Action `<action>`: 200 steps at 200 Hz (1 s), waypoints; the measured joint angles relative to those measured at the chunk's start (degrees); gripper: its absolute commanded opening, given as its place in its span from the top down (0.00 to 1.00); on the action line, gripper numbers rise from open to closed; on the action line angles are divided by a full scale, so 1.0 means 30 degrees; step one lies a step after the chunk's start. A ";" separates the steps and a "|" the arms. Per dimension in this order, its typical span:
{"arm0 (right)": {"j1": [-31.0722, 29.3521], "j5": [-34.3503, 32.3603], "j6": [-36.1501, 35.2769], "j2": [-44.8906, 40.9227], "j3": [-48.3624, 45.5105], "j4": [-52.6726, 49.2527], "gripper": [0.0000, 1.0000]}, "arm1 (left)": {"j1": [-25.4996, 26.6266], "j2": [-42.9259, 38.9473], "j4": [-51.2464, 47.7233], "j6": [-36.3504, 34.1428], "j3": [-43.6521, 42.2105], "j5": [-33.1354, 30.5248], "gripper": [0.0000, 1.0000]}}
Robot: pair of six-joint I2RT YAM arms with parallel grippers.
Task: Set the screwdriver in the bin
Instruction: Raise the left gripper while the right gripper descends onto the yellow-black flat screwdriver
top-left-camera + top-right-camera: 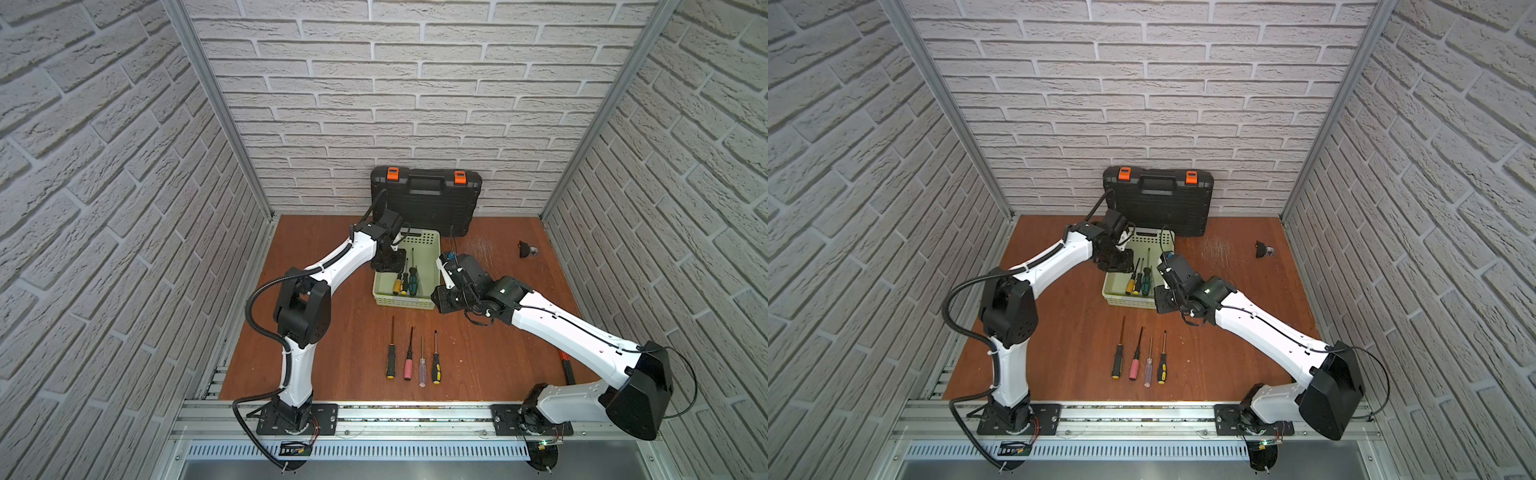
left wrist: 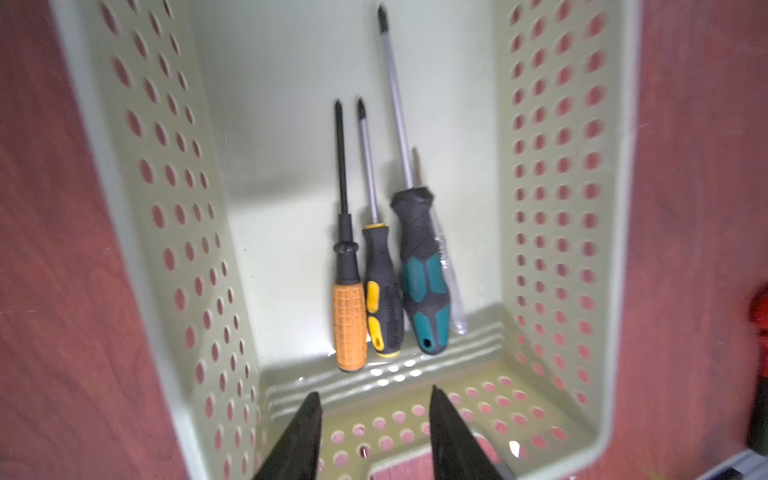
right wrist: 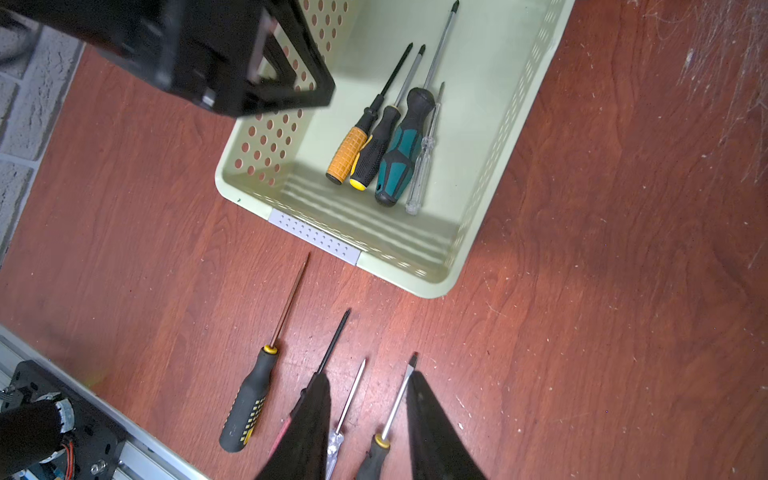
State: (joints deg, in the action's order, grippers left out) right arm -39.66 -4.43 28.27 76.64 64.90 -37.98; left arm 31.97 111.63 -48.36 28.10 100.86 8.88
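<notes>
So 4 screwdrivers (image 2: 424,291) lie in the bin (image 2: 552,166), and a row (image 1: 409,368) of 4 waits on the table (image 1: 332,353) just nearer. Left jaws, right jaws: both apart, empty. I'd straddle 1 handle squarely, clear of its neighbours.

Inside bin (image 2: 552,166), side by side, butts at slotted end wall: orange screwdriver (image 2: 349,324), yellow-black screwdriver (image 2: 382,291), teal screwdriver (image 2: 424,282), clear screwdriver (image 2: 455,307) partly behind it. End effector (image 2: 374,392) over that wall, jaws apart, empty.
</notes>
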 measured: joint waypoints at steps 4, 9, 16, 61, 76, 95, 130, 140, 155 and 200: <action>-0.0007 -0.0015 0.0000 0.0000 0.0000 -0.0138 0.67 | 0.0000 -0.0437 0.0117 0.0000 -0.0160 0.0015 0.55; -0.0022 -0.0036 0.0000 -0.0015 0.0000 -0.0277 0.67 | 0.0000 -0.1049 0.0306 0.0007 -0.0459 0.0029 0.55; -0.0036 -0.0080 0.0007 -0.0036 0.0000 -0.0525 0.67 | 0.0000 -0.2025 0.0481 0.0015 -0.1005 0.0029 0.54; -0.1035 -0.0415 0.1005 -0.0663 -0.0117 -0.2222 0.66 | 0.0015 -0.6885 0.0641 0.0007 -0.5574 -0.1217 0.52; -0.1741 -0.0583 0.1800 -0.0976 -0.0576 -0.2637 0.64 | 0.0015 -0.8174 0.0503 0.0036 -0.7213 -0.2091 0.51; -0.2798 -0.0685 0.3162 -0.1093 -0.1479 -0.3162 0.57 | 0.0015 -0.9661 0.0495 0.0204 -0.8998 -0.3016 0.50; -0.4794 -0.0299 0.6229 -0.1042 -0.3453 -0.3592 0.54 | -0.0131 -1.2109 0.0685 0.0823 -1.1723 -0.4058 0.48; -0.5260 -0.0044 0.6972 -0.0801 -0.3847 -0.3548 0.53 | -0.0255 -1.2488 0.0743 0.0947 -1.2240 -0.4160 0.48; -0.5850 0.0393 0.7941 -0.0007 -0.4218 -0.3300 0.52 | -0.0532 -1.2662 0.0765 0.1071 -1.2655 -0.4218 0.48; -0.6608 0.0933 0.9581 0.2463 -0.4357 -0.2208 0.51 | -0.1064 -1.2735 0.0903 0.1049 -1.2910 -0.4386 0.48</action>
State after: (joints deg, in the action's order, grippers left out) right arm -59.48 -1.63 57.01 84.03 51.83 -44.60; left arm 28.77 73.43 -45.65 31.24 62.13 -4.27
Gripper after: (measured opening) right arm 0.493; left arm 0.520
